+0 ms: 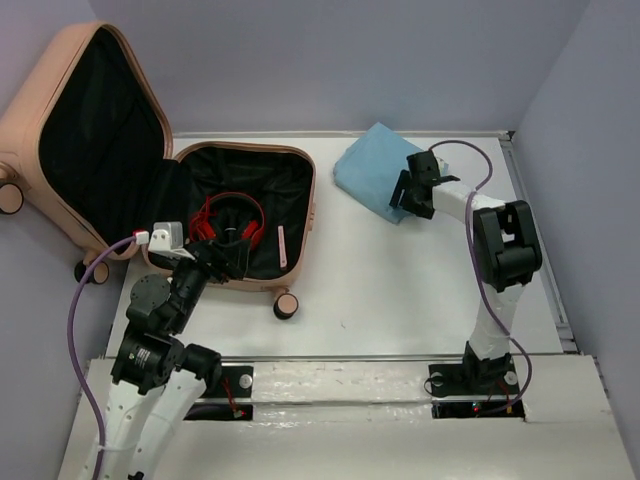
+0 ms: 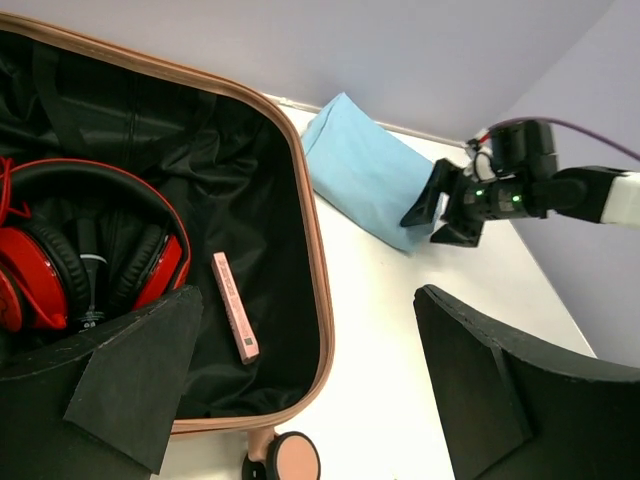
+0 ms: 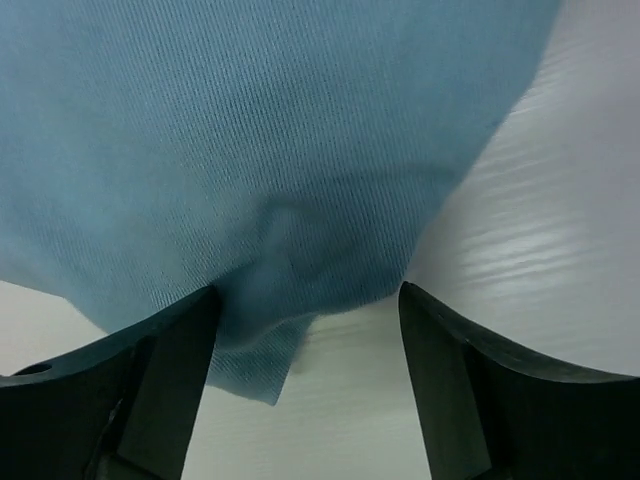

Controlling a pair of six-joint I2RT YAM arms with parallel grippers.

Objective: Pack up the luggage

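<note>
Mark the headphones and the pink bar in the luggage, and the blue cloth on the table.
Headphones (image 2: pixel 150 268): left wrist view, on the right ear cup.
Pink bar (image 2: pixel 235 305): left wrist view, midway along its length.
Blue cloth (image 1: pixel 372 172): top view, middle of the folded fabric.

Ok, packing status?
Left claw open over luggage. Right claw open, straddling cloth corner. Luggage open, headphones inside, cloth outside. Nothing between them.

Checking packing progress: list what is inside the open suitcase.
Inside the luggage: red-and-black headphones and a slim pink box on the black lining. The left gripper hides its near-left corner.
</note>
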